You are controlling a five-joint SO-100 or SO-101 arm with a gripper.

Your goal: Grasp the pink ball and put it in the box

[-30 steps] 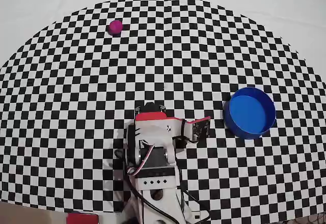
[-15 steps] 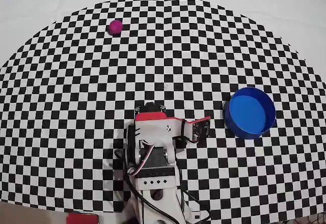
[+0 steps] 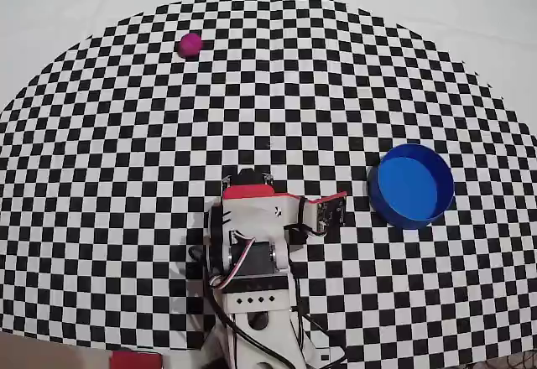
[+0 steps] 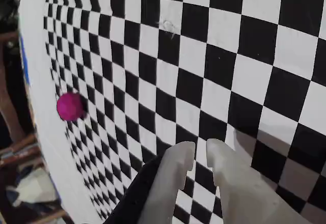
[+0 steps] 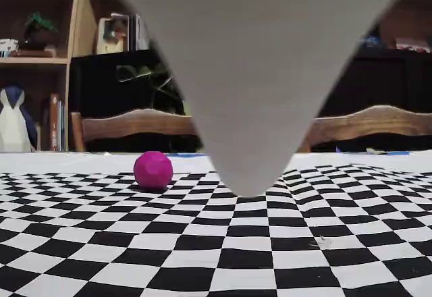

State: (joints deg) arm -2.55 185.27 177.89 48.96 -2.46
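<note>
Far across the checkered counter (image 3: 126, 176), the pink ball (image 3: 190, 44) rests well apart from the tool (image 4: 199, 159), whose jaws stand narrow and empty. Nudged off-centre, it could roll away; the box (image 3: 413, 186) sits opposite.

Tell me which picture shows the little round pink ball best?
The fixed view: the little round pink ball sits large and sharp on the checkered cloth, seen from the side. In the overhead view it is only a tiny dot near the cloth's far edge. In the wrist view it is small, at the left.
</note>
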